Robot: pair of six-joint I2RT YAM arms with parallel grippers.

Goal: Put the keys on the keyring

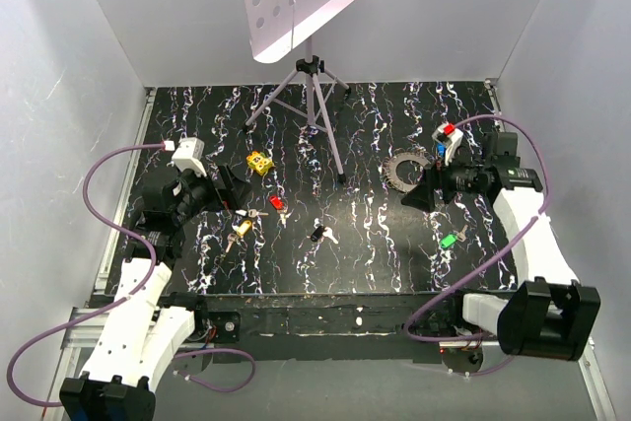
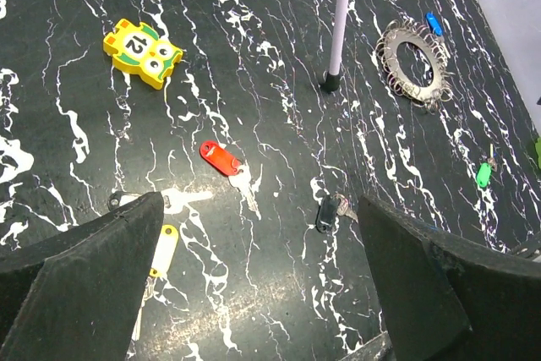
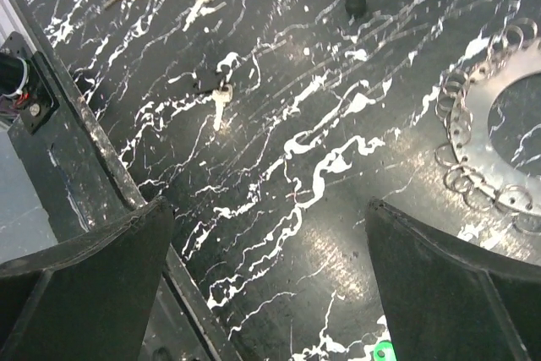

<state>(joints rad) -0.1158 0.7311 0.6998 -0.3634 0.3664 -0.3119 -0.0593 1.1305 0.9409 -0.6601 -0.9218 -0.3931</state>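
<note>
Nearest us, left gripper (image 2: 260,209) and right gripper (image 3: 269,209) hang spread wide, empty. Ahead, red key (image 2: 221,159) and black key (image 2: 325,213) lie flat; keyring (image 3: 486,145) sits well apart, right side. We'd worry: flat keys skid when pinched; rim loops (image 3: 455,86) look blurry, prob. hard to thread.

Robot lab cell, white walls (image 1: 59,46), tripod (image 1: 312,67)

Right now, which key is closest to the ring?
The blue key, right beside the ring; the green key, black key, red key and yellow key lie farther off.
</note>
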